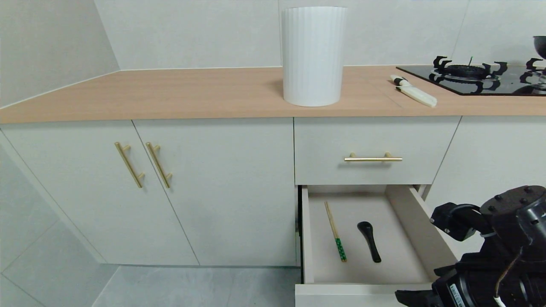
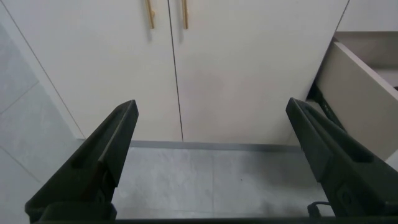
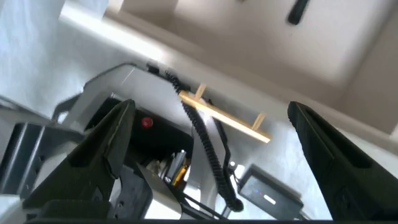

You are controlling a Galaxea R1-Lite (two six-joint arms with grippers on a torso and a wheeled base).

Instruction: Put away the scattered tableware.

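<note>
Both pincers released, empty. Left pincer (image 2: 211, 124) is low, facing the cabinet doors (image 2: 186, 68). Right pincer (image 3: 211, 111) is above the open drawer's handle (image 3: 225, 116). Chopsticks (image 1: 335, 232) and spoon (image 1: 369, 240) lie side by side in the drawer (image 1: 426, 238), apart. The knife (image 1: 413, 90) is out on the counter (image 1: 192, 91), just beside the hob (image 1: 469, 76), with the white canister (image 1: 312, 55) to its left. Likely light, stiff and smooth, so it may slip, and it lies flat. Pinch the handle end across its width and keep off the blade. There's room in the drawer beside the spoon.

Black spoon (image 1: 370, 243); chopsticks (image 1: 335, 232) tan, green dotted ends.
</note>
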